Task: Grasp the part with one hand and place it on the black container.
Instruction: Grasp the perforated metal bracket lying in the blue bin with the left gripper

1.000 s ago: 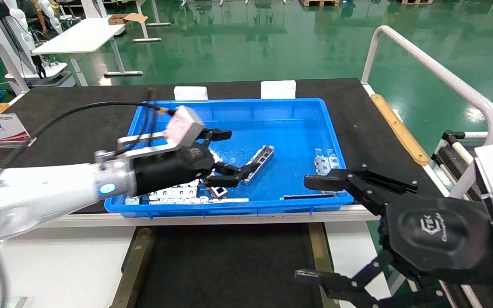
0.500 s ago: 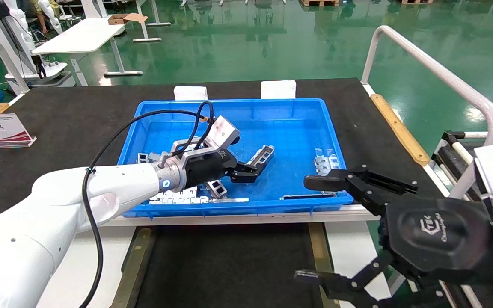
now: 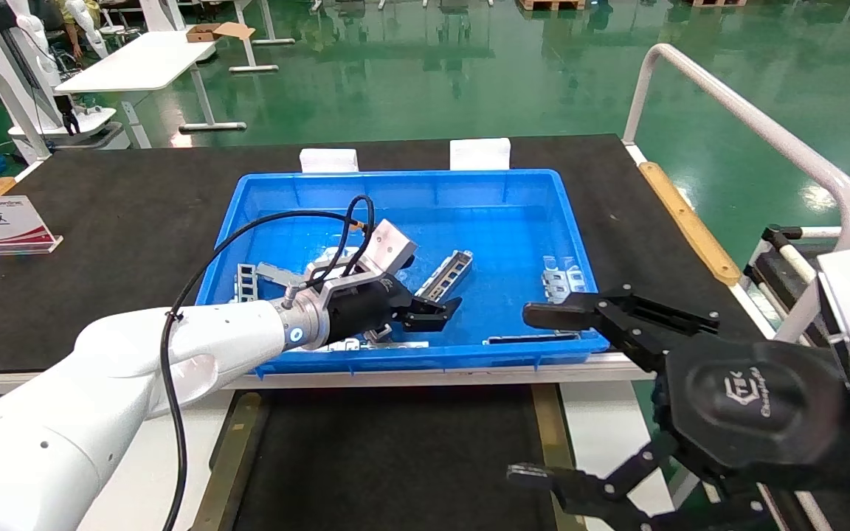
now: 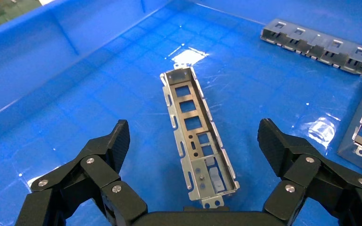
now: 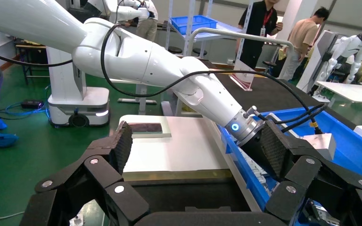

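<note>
Left gripper (image 4: pixel 193 155) with its two black fingers (image 4: pixel 108 146) spread wide, one on either side of the part (image 4: pixel 193 141) and touching neither of its walls; bare blue floor shows between each finger and the strip, so there is open room on both flanks. The part lies flat on the floor of the blue bin (image 3: pixel 536 214), near the middle and well clear of the bin's walls, its near end just below the gripper's palm. It is a slim silver-grey metal channel with raised side walls, a row of rectangular cutouts along its base and small tabs on its edges (the far end is closed by a short upright wall). Other metal pieces (image 4: pixel 318 44) lie apart from it, toward the bin's left and right sides and along the near wall. In the head view the left gripper (image 3: pixel 436 310) reaches into the bin over its near rim, the white arm stretched forward and low, the part (image 3: pixel 448 274) just beyond the fingertips. The black container (image 3: pixel 395 457) is the flat tray surface below the bin's near edge, bordered by tan strips (image 3: pixel 226 464) on both sides. The right gripper (image 3: pixel 543 391) hangs at the robot's right, outside the bin and above the tray's edge, its fingers parted and holding nothing.
</note>
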Controlling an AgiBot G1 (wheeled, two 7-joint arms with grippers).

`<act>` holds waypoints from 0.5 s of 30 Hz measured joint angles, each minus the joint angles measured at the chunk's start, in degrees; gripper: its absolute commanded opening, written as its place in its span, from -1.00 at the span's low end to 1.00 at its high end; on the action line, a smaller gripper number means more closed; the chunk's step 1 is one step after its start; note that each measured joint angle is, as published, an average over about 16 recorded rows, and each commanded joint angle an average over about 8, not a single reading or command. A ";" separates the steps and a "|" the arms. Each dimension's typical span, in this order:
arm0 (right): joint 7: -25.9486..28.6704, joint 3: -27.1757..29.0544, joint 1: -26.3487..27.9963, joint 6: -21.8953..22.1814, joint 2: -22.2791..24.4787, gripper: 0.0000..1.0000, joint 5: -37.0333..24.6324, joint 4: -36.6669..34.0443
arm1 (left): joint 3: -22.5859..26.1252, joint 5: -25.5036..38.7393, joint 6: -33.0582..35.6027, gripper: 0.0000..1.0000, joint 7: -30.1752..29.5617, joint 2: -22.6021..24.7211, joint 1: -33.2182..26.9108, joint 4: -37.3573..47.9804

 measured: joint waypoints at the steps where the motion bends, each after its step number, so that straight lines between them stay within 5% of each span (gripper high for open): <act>1: 0.00 0.00 0.00 0.00 0.00 -1.00 0.00 0.00 | 0.60 -0.41 -0.32 -1.00 -0.28 -0.01 0.06 -0.16; 15: 0.00 0.00 0.00 0.00 0.00 -1.00 0.00 0.00 | 7.63 -6.05 -3.84 -1.00 -2.86 -0.16 0.42 -1.37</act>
